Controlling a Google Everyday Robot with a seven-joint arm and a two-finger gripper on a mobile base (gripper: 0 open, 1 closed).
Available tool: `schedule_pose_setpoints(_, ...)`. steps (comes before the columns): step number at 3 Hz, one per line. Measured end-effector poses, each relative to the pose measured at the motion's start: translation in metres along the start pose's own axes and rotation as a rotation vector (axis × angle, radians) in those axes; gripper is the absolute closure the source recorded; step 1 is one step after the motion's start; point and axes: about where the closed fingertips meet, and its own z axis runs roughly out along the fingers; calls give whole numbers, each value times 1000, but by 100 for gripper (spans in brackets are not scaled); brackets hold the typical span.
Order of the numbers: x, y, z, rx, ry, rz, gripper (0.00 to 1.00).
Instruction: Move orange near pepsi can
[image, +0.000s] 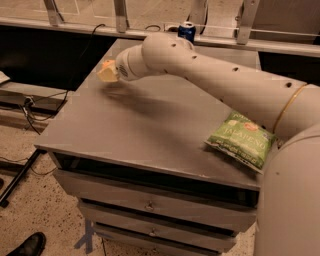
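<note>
My gripper (106, 71) is above the far left part of the grey table (140, 125), at the end of the white arm that reaches in from the right. It is shut on the orange (107, 63), of which only a small orange patch shows between the pale fingers. The pepsi can (186, 30) stands upright at the table's back edge. It is to the right of the gripper and beyond it, with its lower part hidden by the arm.
A green chip bag (242, 140) lies flat near the table's front right corner. Drawers (150, 205) sit under the tabletop. Cables (30, 102) run along the floor at the left, and a black shoe (27, 245) is at the lower left.
</note>
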Motion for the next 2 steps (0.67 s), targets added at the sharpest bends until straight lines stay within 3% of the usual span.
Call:
schedule_pose_setpoints(1,-7,-31,-54,73,-14,-27,100)
schedule_pose_setpoints(2,-7,-31,-54,73,-14,-27,100)
